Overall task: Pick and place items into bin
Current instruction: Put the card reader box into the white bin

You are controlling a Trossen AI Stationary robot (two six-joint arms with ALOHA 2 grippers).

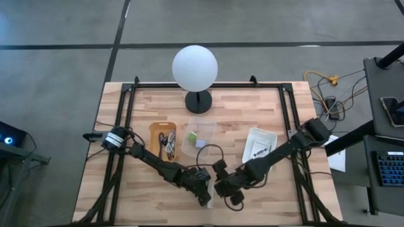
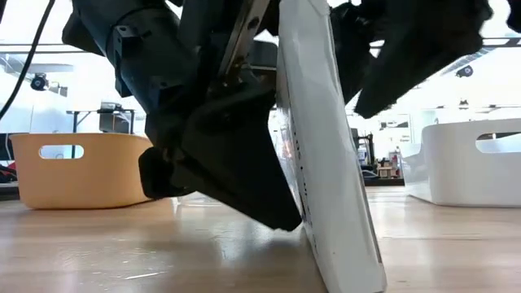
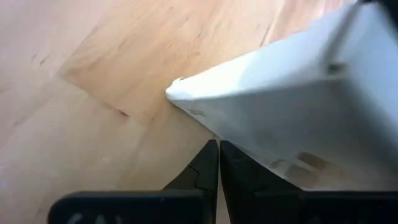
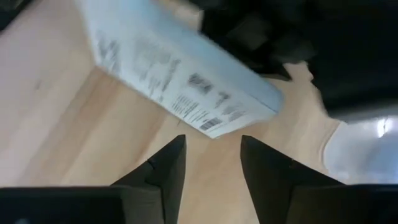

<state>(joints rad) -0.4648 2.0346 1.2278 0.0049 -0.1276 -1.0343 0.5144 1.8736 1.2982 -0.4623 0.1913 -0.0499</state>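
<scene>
A flat white printed packet (image 2: 326,163) stands tilted on its edge near the table's near edge, between my two grippers (image 1: 213,189). My left gripper (image 3: 217,152) is shut and sits against the packet's (image 3: 298,112) left face. My right gripper (image 4: 211,146) is open on the packet's other side. A corner of the packet (image 4: 214,127) sits just ahead of the gap between its fingers, and I see no touch. More items lie in the orange bin (image 1: 164,140), the clear bin (image 1: 197,135) and the white bin (image 1: 259,145). My left gripper is shut, and the outer side of its fingers (image 3: 233,165) lies against the packet's broad face (image 3: 280,155), near a lower corner. It comes from the table's left, slanting down. The packet leans upright, its top tipped toward the left gripper and its lower edge (image 2: 350,277) low by the table.
The white globe lamp (image 1: 195,69) stands on its black base at the far middle of the table. The three bins sit in a row at mid-table, behind both grippers. Bare wood lies to the near left (image 1: 126,195) and near right (image 1: 284,195).
</scene>
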